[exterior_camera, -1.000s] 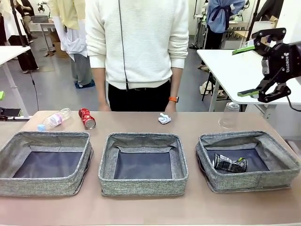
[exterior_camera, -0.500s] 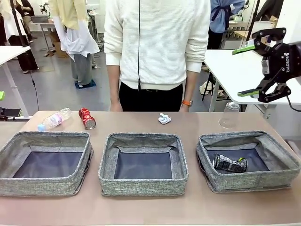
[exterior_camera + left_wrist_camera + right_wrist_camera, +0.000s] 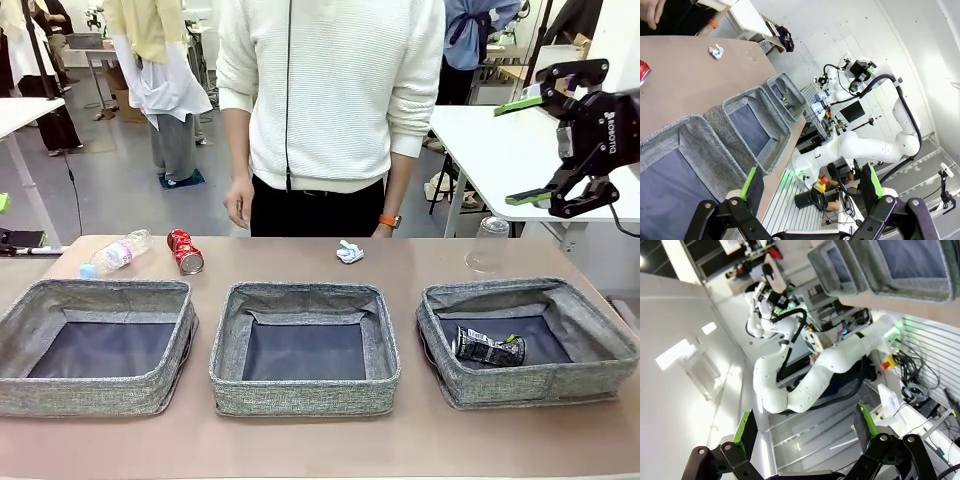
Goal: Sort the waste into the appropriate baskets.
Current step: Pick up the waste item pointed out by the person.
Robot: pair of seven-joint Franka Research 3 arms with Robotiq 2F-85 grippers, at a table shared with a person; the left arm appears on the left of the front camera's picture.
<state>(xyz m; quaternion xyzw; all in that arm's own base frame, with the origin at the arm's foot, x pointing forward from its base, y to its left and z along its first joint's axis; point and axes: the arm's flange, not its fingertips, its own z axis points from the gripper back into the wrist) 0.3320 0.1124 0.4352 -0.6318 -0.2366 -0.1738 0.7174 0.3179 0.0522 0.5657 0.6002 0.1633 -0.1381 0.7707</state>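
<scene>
Crushed dark can (image 3: 488, 347) lies in the right woven grey basket (image 3: 600, 372); red soda can (image 3: 185, 251), clear bottle (image 3: 116, 254), crumpled paper wad (image 3: 350, 252) and plastic cup (image 3: 490, 245) line the bench (image 3: 300, 445). Left claw (image 3: 810, 172) and right claw (image 3: 510, 153) gape wide, empty.

The front camera sits well above the robot's edge of the table (image 3: 300, 445), facing straight across the three baskets (image 3: 305, 395) to the person (image 3: 330, 100) standing close behind the far edge. The left wrist camera (rolled hard over) looks from above the row's end along the same baskets (image 3: 722, 117). The right wrist camera, aimed mostly off the table, catches two baskets (image 3: 910, 287) in its top corner.
</scene>
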